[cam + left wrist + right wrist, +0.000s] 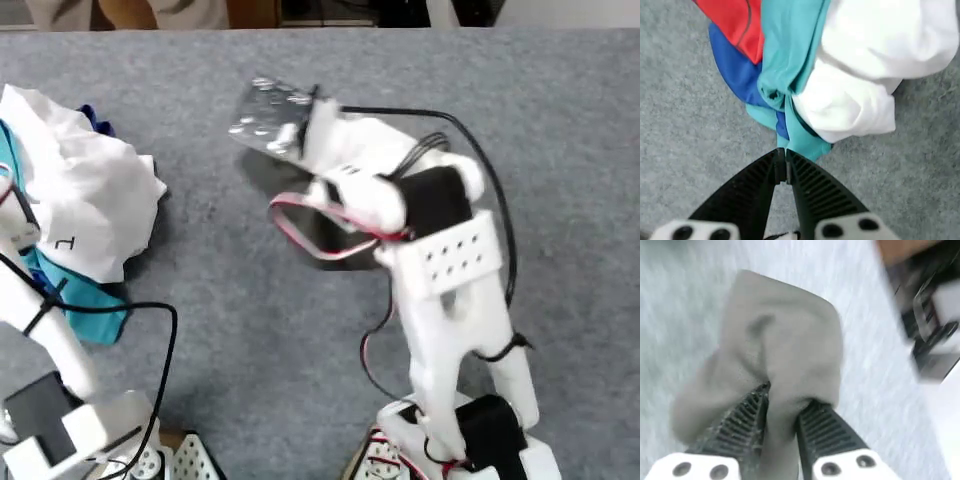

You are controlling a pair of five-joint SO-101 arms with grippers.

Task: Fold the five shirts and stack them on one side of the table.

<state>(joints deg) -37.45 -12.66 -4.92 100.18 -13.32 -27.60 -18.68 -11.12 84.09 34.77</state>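
Rough grey felt is laid over the table (560, 120). The white shirt (90, 190) is soft matt cloth, the grey shirt (785, 350) probably likewise. The left gripper (785, 167) is moulded in ribbed black plastic.

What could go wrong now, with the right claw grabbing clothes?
The left gripper is shut on nothing near the tip of the teal shirt, which lies bunched with the blue shirt and the white shirt, so pulling that shirt might drag the whole pile. The right gripper holds the grey shirt by a bunched fold, which may slip out or spread crumpled.
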